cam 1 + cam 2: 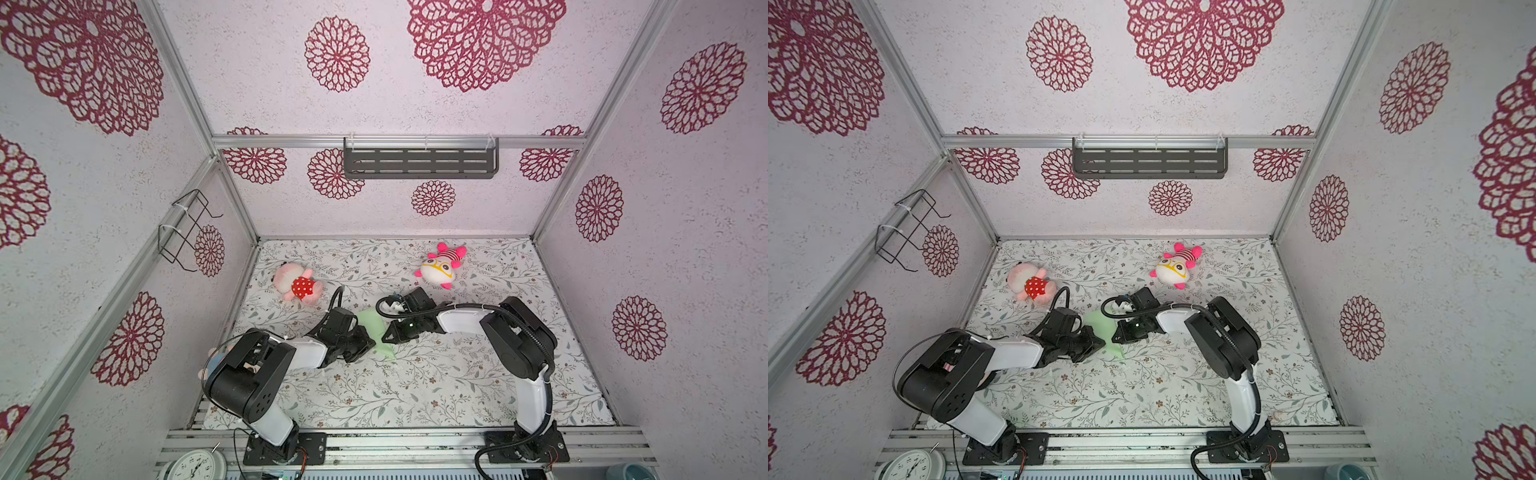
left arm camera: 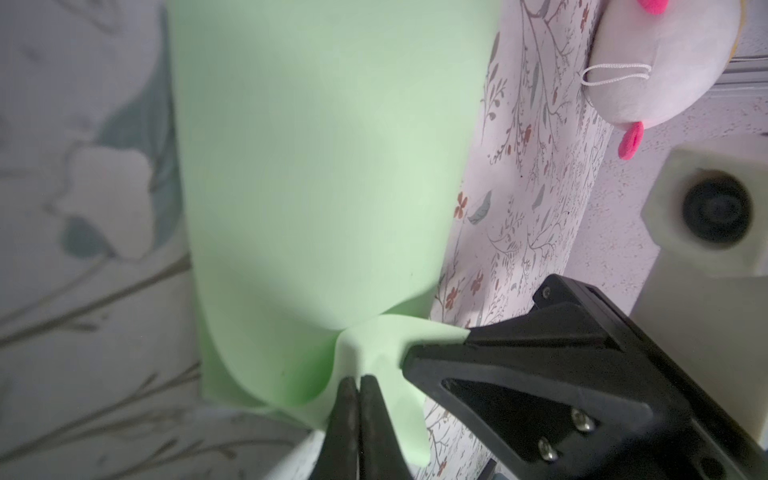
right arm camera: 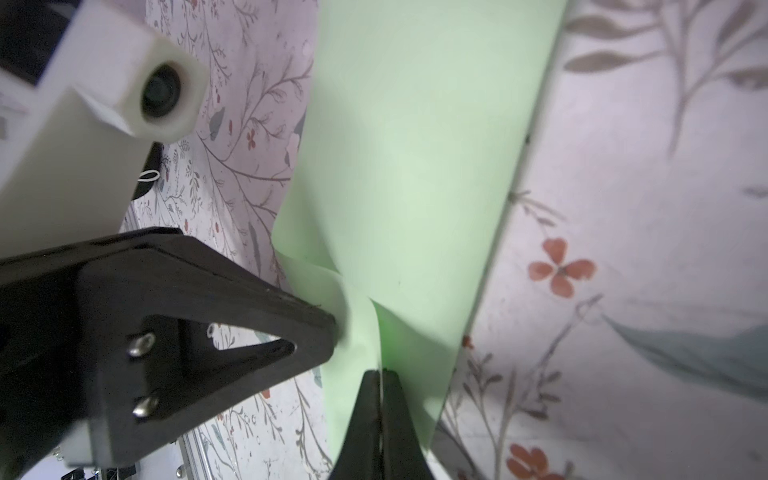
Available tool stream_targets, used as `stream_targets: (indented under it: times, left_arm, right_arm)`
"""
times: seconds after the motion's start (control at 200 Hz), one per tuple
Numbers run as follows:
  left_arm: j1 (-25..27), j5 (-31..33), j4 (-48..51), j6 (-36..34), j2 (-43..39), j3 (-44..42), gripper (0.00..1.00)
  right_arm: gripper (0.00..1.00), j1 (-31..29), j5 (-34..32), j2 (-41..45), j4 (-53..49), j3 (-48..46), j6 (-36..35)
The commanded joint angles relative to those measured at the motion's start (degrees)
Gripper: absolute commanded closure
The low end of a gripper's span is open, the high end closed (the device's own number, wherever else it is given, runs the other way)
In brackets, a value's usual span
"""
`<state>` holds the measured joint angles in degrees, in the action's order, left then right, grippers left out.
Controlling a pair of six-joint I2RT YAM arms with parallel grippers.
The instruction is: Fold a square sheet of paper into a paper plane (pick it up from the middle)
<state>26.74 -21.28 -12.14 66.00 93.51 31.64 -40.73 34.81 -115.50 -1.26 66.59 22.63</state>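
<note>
Paper (image 1: 371, 323): near the middle of the tabletop (image 1: 415, 386), buckled between two pinches.
Left fingers (image 2: 345, 419): clenched on a raised pucker.
Right fingers (image 3: 365, 415): clenched on it alongside.
Advice: draw apart gently, keeping the crease straight.

In both top views the left arm (image 1: 307, 353) and right arm (image 1: 457, 322) hide most of the green paper (image 1: 372, 323); at 7 o'clock the edge cuts off the white clock (image 1: 193, 465)

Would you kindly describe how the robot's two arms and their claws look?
The left arm and right arm pair white link shells with bulky black joint housings; a black ribbed cable follows the right one. The left claw and right claw have black, tapered fingers with silver screws.
</note>
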Motion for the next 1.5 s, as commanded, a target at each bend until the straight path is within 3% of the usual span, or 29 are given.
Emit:
stream_targets:
  times: [0.0,0.405,0.961,1.296,1.496]
  left_arm:
    - [0.2,0.5,3.0,-0.9,-0.5,1.6,0.92]
    - [-1.4,3.8,8.1,-4.1,-5.1,2.4,0.86]
    - [-2.6,6.5,11.8,-4.0,-1.3,3.8,0.95]
    - [-2.7,6.9,15.6,-1.9,1.2,4.5,0.98]
    - [-2.7,7.4,19.5,-1.7,2.2,5.4,0.99]
  right_arm:
    - [0.97,0.2,-0.8,-0.9,-2.1,1.4,-2.0]
    - [0.97,0.1,-2.8,-2.5,-3.8,1.9,-2.3]
    - [0.95,0.0,-3.4,-2.4,-4.1,1.9,-2.2]
    - [0.84,0.1,-3.6,2.3,-2.7,3.3,-0.6]
    - [0.75,0.2,-9.3,9.3,-0.3,0.3,-6.9]
